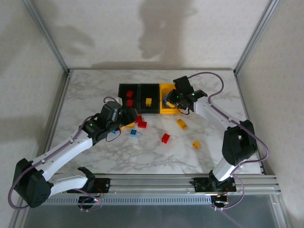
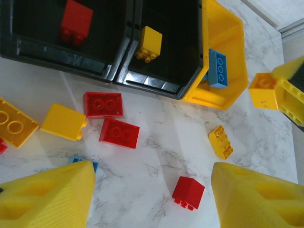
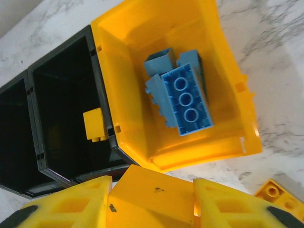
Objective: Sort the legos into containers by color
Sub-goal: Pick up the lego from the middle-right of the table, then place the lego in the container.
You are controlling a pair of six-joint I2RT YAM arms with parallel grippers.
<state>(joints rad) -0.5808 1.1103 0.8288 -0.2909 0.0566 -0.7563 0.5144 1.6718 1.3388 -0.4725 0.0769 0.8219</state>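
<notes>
The right gripper (image 3: 153,202) is clenched on a yellow lego (image 3: 154,190) just beside the rim of the yellow bin (image 3: 228,61), which holds blue bricks (image 3: 187,102); the black bin (image 3: 61,114) next to it holds one yellow brick (image 3: 93,124). The left gripper (image 2: 152,187) hangs spread wide and empty over the marble table (image 2: 156,156), with loose red legos (image 2: 118,132) near it and another on the marble showing between its fingers.

A white counter (image 1: 156,159) with grey marble veining sits between plain beige walls (image 1: 95,28). Slanted metal posts (image 1: 47,34) rise from its far corners. A ribbed aluminium rail (image 1: 156,180) runs along its near edge.
</notes>
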